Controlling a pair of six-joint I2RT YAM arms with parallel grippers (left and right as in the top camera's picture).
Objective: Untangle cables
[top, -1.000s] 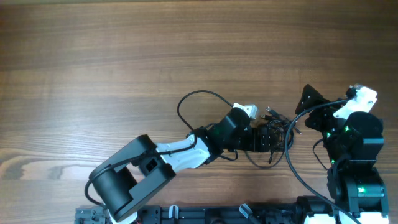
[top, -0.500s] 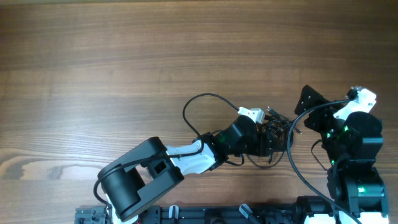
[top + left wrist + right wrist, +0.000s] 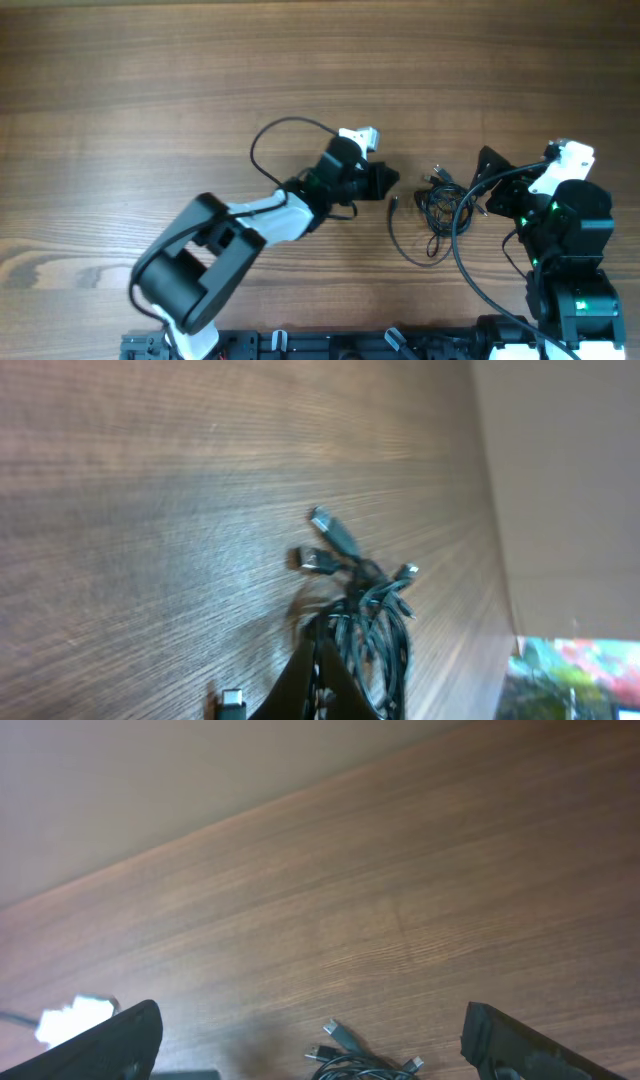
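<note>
1. Overhead view: you see the thin black cables [image 3: 437,200], a loose tangle of cord with small plug ends. They lie on the brown wood-grain tabletop [image 3: 150,90] between the two arms. One strand loops out of the bundle toward the near edge. The black left gripper [image 3: 388,180] points at the tangle from its left, just beside it but apart from it, and its jaws come to a single narrow tip. A thick black wire [image 3: 265,145] arcs from the left arm over the wood. The black right gripper [image 3: 483,182] sits just right of the tangle with its fingers spread, touching no cord that you can make out.

2. Left wrist view: your left gripper [image 3: 314,652] shows as a dark wedge at the bottom edge. Its two fingers are pressed together with only a thin seam between them, and nothing is visibly pinched. The cables [image 3: 365,625] lie straight ahead of the tip. Several plug ends fan out on the far side of the bundle, and one more plug lies alone on the wood to the left of the fingers. You cannot tell from here whether the tip touches the nearest strands.

3. Right wrist view: your right gripper [image 3: 310,1020] has its jaws wide apart, one finger in each lower corner. The cables [image 3: 362,1060] sit at the bottom edge between them, on the tabletop, with only the top of the bundle and a few plugs in view.
</note>
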